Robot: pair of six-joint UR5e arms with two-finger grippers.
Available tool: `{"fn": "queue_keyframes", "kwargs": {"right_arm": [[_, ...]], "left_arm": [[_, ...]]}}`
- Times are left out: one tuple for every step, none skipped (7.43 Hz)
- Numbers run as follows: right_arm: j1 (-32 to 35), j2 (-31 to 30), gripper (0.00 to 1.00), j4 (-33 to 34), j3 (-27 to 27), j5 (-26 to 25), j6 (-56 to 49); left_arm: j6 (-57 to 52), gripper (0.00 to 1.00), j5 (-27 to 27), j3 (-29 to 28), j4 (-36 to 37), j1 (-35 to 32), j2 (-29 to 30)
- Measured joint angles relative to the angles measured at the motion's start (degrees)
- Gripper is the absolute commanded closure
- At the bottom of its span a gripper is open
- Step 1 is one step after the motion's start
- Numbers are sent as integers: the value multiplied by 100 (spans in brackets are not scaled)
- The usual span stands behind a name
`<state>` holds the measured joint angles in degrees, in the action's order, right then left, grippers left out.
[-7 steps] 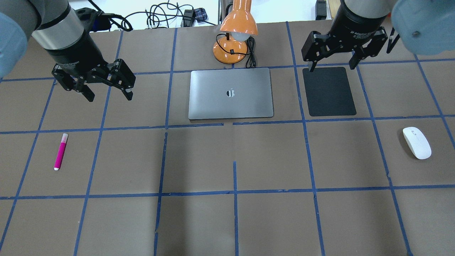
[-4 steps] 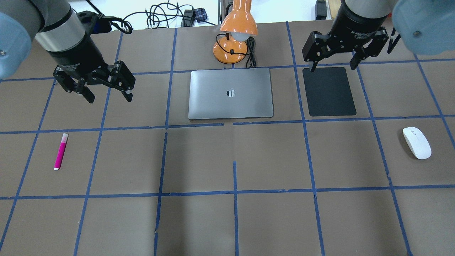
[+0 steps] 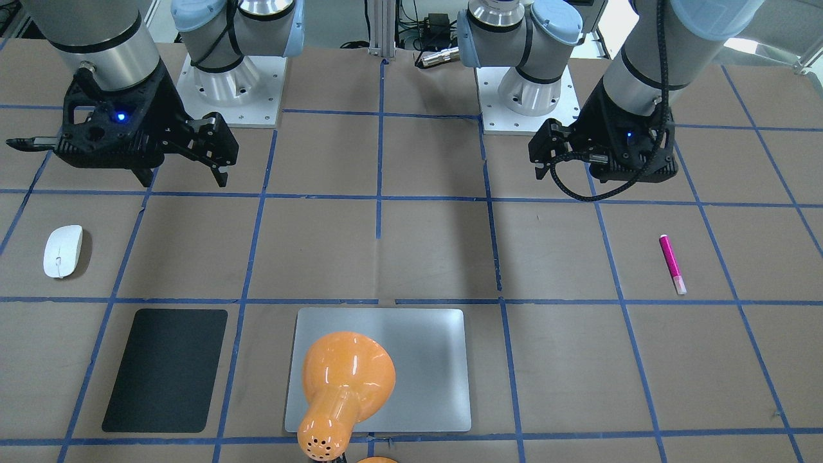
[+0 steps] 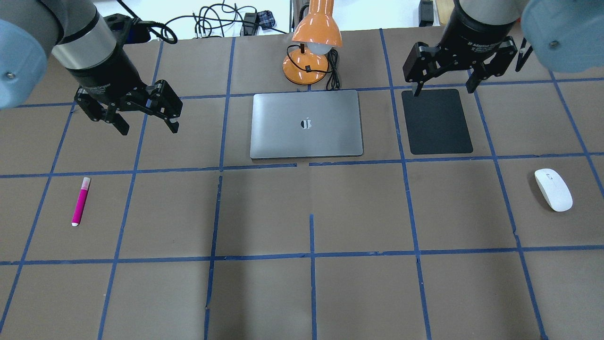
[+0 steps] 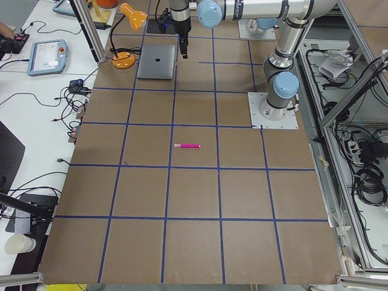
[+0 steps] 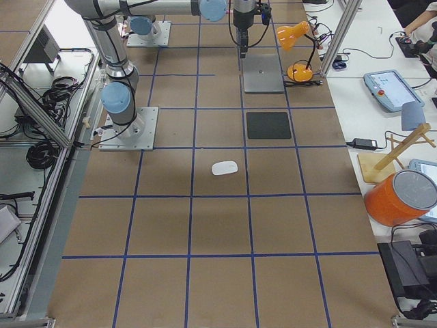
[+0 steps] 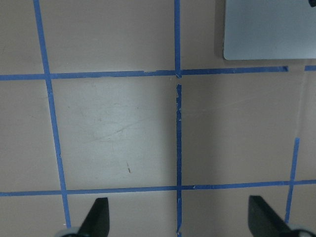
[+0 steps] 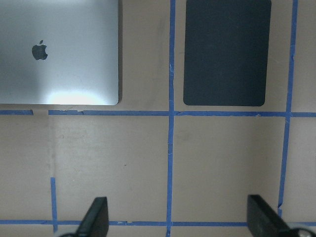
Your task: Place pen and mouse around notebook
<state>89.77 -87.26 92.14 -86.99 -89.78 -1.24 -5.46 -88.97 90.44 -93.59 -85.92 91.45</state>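
Note:
The magenta pen (image 4: 80, 201) lies on the table at the near left, its pale cap pointing away. At the right side rests the white mouse (image 4: 553, 190). The silver notebook (image 4: 306, 123) lies flat at the centre back, and its corner (image 7: 269, 29) shows in the left wrist view. My left gripper (image 4: 148, 127) hangs open and empty above the table, left of the notebook and beyond the pen. My right gripper (image 4: 442, 90) is open and empty high above the table, just in front of the black mat, well away from the mouse.
A black mat (image 4: 440, 122) lies to the right of the notebook. An orange desk lamp (image 4: 314, 42) with its cord stands just behind the notebook. Blue tape lines grid the brown table. Cables lie past the far edge.
Both grippers have drifted only slightly, the left one a little to the right. Pen, mouse and notebook have not moved.

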Motion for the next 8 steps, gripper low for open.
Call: {"fn": "queue_keyframes", "kwargs": {"right_arm": [[-216, 3, 0, 2, -54, -4, -258], [-612, -9, 0, 25, -236, 1, -794], [-1126, -33, 0, 126, -508, 11, -1504], [-1589, -22, 0, 332, -718, 4, -2220], [-1989, 61, 0, 632, -878, -40, -2902], [-2392, 220, 0, 1039, -1077, -73, -3489], [-2778, 426, 0, 1619, -1333, -88, -4036], [-3096, 684, 0, 2319, -1607, -98, -4517]], "left_arm": [[-5, 0, 0, 0, 7, 0, 0], [-7, 0, -11, 2, 49, 6, 8], [-8, 0, -17, 5, 126, 35, 19], [-8, 0, -17, 13, 173, 129, 37], [-4, 0, -29, 19, 196, 353, 89], [-14, 0, -36, 23, 229, 701, 181], [-164, 0, -40, 27, 278, 1088, 285], [-594, 0, -41, 34, 379, 1513, 416]]}}
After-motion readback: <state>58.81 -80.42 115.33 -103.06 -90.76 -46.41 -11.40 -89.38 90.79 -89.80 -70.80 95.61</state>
